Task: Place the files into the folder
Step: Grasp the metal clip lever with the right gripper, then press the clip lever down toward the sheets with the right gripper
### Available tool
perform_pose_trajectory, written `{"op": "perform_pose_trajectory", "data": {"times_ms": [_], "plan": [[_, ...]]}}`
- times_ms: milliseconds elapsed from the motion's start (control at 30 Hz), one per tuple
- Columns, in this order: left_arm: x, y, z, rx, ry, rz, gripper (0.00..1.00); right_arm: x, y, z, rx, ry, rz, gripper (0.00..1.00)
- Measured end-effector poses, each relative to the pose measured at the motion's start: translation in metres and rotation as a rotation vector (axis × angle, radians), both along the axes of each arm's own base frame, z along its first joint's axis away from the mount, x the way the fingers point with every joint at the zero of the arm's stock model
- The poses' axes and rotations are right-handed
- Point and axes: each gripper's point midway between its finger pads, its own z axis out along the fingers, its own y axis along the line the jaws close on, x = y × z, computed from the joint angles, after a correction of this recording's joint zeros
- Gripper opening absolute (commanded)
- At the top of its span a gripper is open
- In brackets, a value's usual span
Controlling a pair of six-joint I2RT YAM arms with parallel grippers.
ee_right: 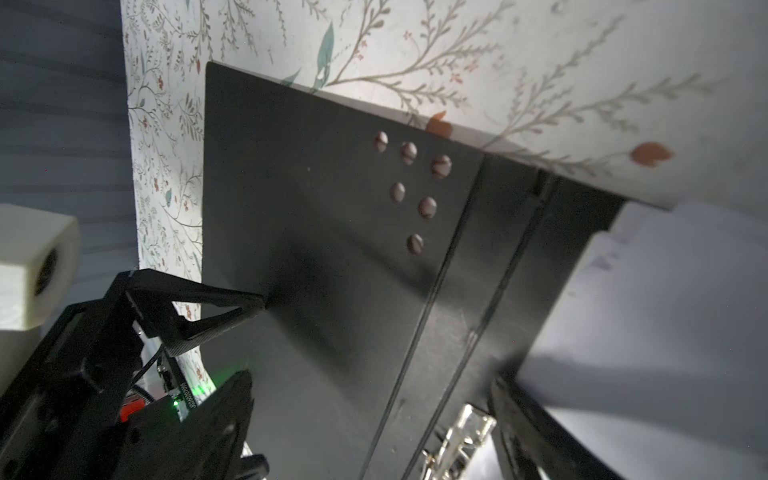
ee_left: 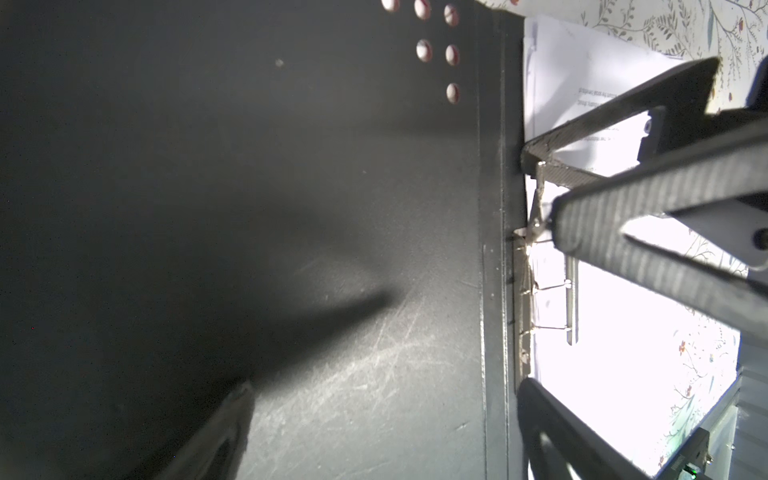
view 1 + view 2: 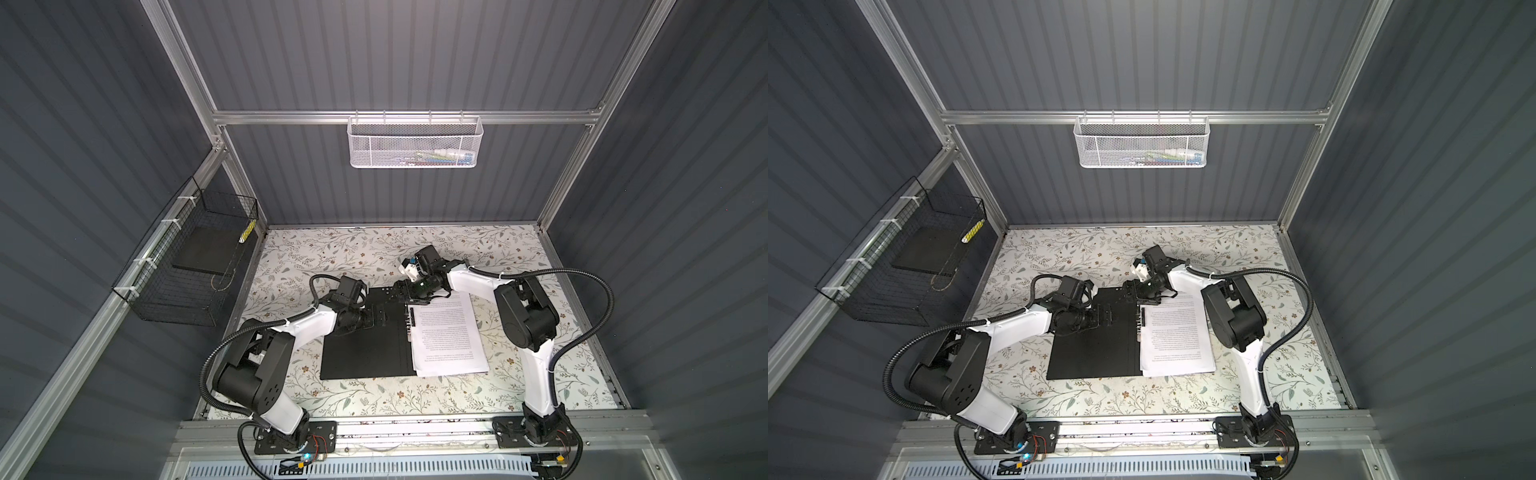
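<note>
The folder (image 3: 361,353) (image 3: 1088,353) lies open on the table with its black inside up. The files (image 3: 449,336) (image 3: 1177,336), white printed sheets, rest in a loose stack on its right half. A metal clip (image 3: 411,318) (image 2: 571,299) (image 1: 465,432) runs along the spine. My left gripper (image 3: 379,318) (image 3: 1106,318) (image 2: 384,419) is open low over the bare left flap (image 2: 291,208), holding nothing. My right gripper (image 3: 415,300) (image 3: 1143,296) (image 1: 372,415) (image 2: 542,191) is open at the spine's far end. The clip's end stands between its jaws, which are not closed on it.
A floral cover (image 3: 332,257) lines the table. A white mesh basket (image 3: 413,143) hangs on the back rail. A black wire basket (image 3: 187,266) is fixed to the left wall. Both arm bases stand at the front edge.
</note>
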Motion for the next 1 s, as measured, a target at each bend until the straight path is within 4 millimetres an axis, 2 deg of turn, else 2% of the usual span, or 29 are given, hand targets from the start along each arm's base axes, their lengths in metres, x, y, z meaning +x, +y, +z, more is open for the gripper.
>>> {"op": "perform_pose_trajectory", "data": {"times_ms": [400, 567, 833, 1000], "plan": [[0.002, 0.003, 0.002, -0.037, 0.011, 0.028, 1.0, -0.006, 0.005, 0.012, 0.149, 0.041, 0.03, 0.89], [0.004, 0.005, 0.003, -0.087, 0.026, 0.058, 1.0, -0.025, 0.002, 0.023, 0.187, 0.064, 0.047, 0.88], [0.005, 0.008, 0.005, -0.125, 0.035, 0.083, 1.0, -0.068, -0.009, 0.056, 0.194, 0.026, 0.057, 0.87], [0.001, 0.009, 0.005, -0.116, 0.051, 0.075, 1.0, -0.082, -0.019, 0.066, 0.158, -0.023, 0.014, 0.88]]}}
